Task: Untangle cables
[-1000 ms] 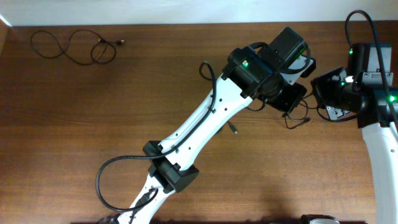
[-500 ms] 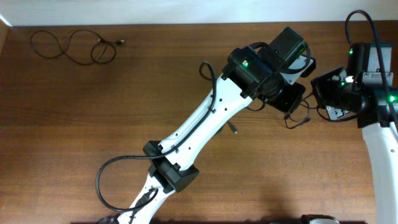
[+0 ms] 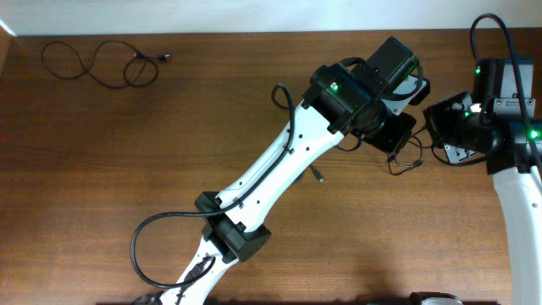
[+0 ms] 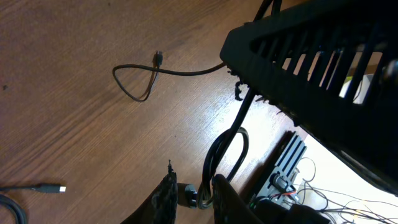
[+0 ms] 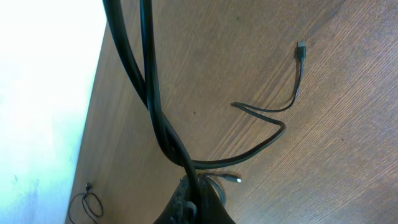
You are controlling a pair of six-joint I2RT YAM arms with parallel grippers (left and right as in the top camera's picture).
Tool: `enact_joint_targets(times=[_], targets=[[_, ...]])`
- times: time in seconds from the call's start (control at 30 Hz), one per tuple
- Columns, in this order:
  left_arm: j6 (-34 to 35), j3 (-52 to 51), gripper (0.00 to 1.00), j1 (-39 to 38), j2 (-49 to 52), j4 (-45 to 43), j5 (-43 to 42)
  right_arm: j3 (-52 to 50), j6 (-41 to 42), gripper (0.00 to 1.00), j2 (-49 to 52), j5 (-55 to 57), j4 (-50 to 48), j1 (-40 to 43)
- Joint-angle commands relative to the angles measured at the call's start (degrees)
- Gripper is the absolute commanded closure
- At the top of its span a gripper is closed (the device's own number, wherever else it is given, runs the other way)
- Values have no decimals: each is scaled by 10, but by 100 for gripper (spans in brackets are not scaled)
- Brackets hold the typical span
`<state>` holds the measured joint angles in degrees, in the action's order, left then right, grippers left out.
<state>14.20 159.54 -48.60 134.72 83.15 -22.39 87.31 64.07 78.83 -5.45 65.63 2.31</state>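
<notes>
Brown wooden bench (image 3: 110, 186) filled the overhead view, with a pale wall along its far edge. One separated cable (image 3: 97, 63) lay alone in the far left corner, in loose open curves and well apart from everything else. This part of the work looked done.

What was left sat on the right side, between the two arms. The tangle (image 3: 408, 159) showed there as a few small dark loops, mostly hidden under the wrists.

The right gripper (image 5: 194, 198) was fully closed, and cords of the tangle came out from between its fingers. One strand (image 5: 273, 112) ran from there across the wood to a small plug end.

The left gripper (image 4: 193, 190) had its fingers only a little apart, with a cord loop passing through the gap. Whether it really pinched this cord I could not tell. From its wrist camera another strand (image 4: 143, 81) made one crossed loop on the bench.

As I judged it, the task was about in the middle: one cable was free, and the others were joined at the point both grippers worked on and remained to be pulled apart.
</notes>
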Motion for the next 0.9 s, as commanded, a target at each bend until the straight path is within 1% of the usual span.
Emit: enact_joint_targets(times=[0.0,0.13,0.23,0.43,0.53,0.77,0.83,0.87], targets=[[-1,7,80,-2,-6,0,3,1,-1,96,3,-3,1,3],[-1,7,80,-2,-6,0,3,1,-1,96,3,-13,-1,3],[-1,7,81,-2,-6,0,1,1,-1,96,3,-31,-6,3],[-1,7,82,-2,-6,0,-7,1,-1,96,3,-32,-9,3],[-1,7,89,-1,-6,0,-7,1,-1,96,3,-32,-9,3],[-1,7,91,-1,-6,0,-7,1,-1,96,3,-29,-9,3],[-1,7,94,-1,-6,0,-7,1,-1,96,3,-27,-9,3],[-1,7,99,-1,-6,0,-7,1,-1,96,3,-22,-9,3]])
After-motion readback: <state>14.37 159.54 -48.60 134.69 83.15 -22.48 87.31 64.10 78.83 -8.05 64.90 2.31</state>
